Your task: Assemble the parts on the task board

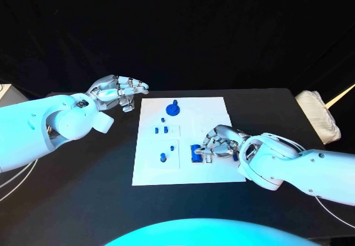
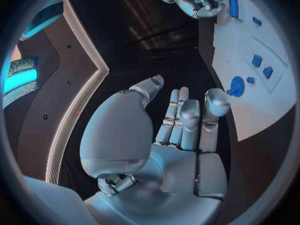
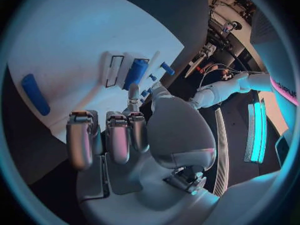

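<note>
The white task board (image 1: 185,171) lies in the middle of the black table. A round blue part (image 1: 172,108) sits near its far edge, with small blue pieces (image 1: 162,129) below it. My right hand (image 1: 219,143) hovers low over the board's right side, fingers curled and holding nothing. Just beyond its fingertips a blue cylinder (image 1: 196,154) (image 3: 136,72) lies beside a rectangular slot (image 3: 115,70). A blue bar (image 3: 34,94) lies at the hand's other side. My left hand (image 1: 118,93) (image 2: 181,120) is raised off the board's far left corner, fingers apart and empty.
A white folded cloth (image 1: 319,115) lies at the table's right edge. A pale object (image 1: 7,93) stands at the far left. Bare black table (image 1: 96,169) stretches left of the board and in front of it.
</note>
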`<state>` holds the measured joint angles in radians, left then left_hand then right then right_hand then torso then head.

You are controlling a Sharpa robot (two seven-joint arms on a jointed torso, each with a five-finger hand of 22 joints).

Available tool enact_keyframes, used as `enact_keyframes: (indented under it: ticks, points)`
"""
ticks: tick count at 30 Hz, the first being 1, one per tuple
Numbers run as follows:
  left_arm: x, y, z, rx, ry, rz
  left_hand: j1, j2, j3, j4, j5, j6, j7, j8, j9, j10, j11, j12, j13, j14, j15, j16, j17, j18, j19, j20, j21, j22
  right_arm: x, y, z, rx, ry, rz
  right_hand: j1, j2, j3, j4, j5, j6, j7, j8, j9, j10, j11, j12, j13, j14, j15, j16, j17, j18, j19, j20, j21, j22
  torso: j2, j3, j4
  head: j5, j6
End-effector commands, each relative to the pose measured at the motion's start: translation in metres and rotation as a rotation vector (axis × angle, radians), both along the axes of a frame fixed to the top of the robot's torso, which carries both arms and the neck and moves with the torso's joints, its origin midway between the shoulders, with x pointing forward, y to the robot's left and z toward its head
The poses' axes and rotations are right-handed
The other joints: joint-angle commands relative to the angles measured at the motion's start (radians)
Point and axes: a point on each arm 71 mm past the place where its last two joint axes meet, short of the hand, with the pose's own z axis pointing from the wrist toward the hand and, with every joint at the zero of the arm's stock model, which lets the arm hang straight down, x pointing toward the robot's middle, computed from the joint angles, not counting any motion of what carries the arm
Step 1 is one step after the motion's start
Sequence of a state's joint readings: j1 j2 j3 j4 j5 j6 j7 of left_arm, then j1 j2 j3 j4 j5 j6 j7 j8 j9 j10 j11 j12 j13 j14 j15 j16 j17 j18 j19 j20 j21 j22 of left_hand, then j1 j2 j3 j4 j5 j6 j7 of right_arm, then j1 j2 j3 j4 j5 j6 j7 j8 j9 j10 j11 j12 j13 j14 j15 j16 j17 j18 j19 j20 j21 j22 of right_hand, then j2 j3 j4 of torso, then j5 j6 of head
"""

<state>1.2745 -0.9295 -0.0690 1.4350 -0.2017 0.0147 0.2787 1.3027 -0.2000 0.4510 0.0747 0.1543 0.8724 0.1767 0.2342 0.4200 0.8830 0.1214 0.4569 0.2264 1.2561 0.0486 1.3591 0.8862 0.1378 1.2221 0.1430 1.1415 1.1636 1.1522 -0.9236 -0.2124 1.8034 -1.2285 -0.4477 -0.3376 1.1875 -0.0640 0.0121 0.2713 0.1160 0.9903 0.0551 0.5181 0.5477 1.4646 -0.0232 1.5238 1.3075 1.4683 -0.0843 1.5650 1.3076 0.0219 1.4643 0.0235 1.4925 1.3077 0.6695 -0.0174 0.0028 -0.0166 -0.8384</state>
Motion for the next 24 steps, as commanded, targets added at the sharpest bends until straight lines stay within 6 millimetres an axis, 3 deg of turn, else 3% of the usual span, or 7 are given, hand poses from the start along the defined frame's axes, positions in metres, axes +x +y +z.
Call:
enact_keyframes:
  ticks: [1, 4, 10, 15, 24]
  points:
    - [0.0, -0.002, 0.001, -0.016, -0.005, -0.014, 0.004, 0.003, 0.0, 0.005, -0.003, -0.005, 0.001, 0.006, 0.001, -0.005, 0.002, -0.006, -0.001, -0.005, 0.004, 0.003, -0.001, -0.017, -0.004, 0.005, -0.006, -0.002, -0.002, -0.008, 0.01, 0.141, -0.064, 0.005, 0.045, -0.007, 0.007, -0.007, 0.002, -0.037, 0.014, -0.03, -0.018, 0.082, 0.016, 0.005, 0.236, 0.102, 0.012, 0.006, 0.263, -0.009, 0.092, 0.005, 0.006, 0.245, -0.002, -0.0004, 0.0002, -0.008, 0.002]
    - [0.0, -0.002, 0.001, -0.02, -0.011, -0.009, 0.004, 0.003, 0.0, 0.005, -0.003, -0.005, 0.001, 0.006, 0.001, -0.005, 0.002, -0.006, -0.001, -0.005, 0.004, 0.003, -0.001, -0.017, -0.004, 0.005, -0.006, -0.002, -0.001, -0.028, 0.017, 0.164, -0.071, -0.047, 0.089, -0.019, 0.018, -0.013, -0.001, -0.055, 0.028, -0.059, -0.037, 0.083, 0.029, 0.006, 0.237, 0.102, 0.023, 0.006, 0.263, -0.01, 0.093, 0.015, 0.011, 0.246, -0.004, -0.0025, 0.0004, -0.018, 0.007]
    - [0.0, -0.003, 0.003, -0.034, -0.019, 0.001, 0.004, 0.003, 0.0, 0.005, -0.003, -0.005, 0.0, 0.006, 0.001, -0.005, 0.001, -0.006, -0.001, -0.006, 0.004, 0.003, -0.002, -0.017, -0.005, 0.005, -0.007, -0.003, 0.001, -0.067, 0.024, 0.131, -0.09, -0.115, 0.127, -0.03, 0.034, -0.021, -0.001, -0.062, 0.039, -0.089, -0.055, 0.08, 0.039, 0.003, 0.235, 0.102, 0.032, 0.006, 0.263, -0.01, 0.093, 0.023, 0.014, 0.247, -0.006, -0.0049, -0.0012, -0.033, 0.011]
    - [-0.002, -0.004, 0.003, -0.041, -0.019, -0.003, 0.005, 0.003, -0.001, 0.006, -0.003, -0.005, 0.0, 0.006, 0.001, -0.004, 0.001, -0.005, -0.001, -0.007, 0.004, 0.002, -0.005, -0.016, -0.007, 0.005, -0.01, -0.005, -0.004, -0.087, 0.017, 0.048, -0.087, -0.132, 0.128, -0.035, 0.034, -0.019, 0.004, -0.059, 0.04, -0.092, -0.057, 0.079, 0.04, 0.001, 0.234, 0.102, 0.033, 0.006, 0.263, -0.01, 0.093, 0.024, 0.012, 0.247, -0.007, -0.0022, -0.0057, -0.037, 0.011]
    - [-0.003, -0.004, 0.003, -0.042, -0.016, -0.005, 0.005, 0.003, -0.001, 0.006, -0.003, -0.005, 0.0, 0.006, 0.001, -0.004, 0.001, -0.005, -0.001, -0.007, 0.004, 0.002, -0.005, -0.016, -0.007, 0.005, -0.01, -0.005, -0.017, -0.112, -0.003, -0.106, -0.087, -0.177, 0.115, -0.046, 0.032, -0.001, 0.009, -0.043, 0.039, -0.099, -0.063, 0.077, 0.04, -0.002, 0.232, 0.102, 0.034, 0.006, 0.263, -0.01, 0.093, 0.027, 0.013, 0.247, -0.007, -0.0021, -0.0057, -0.041, 0.013]
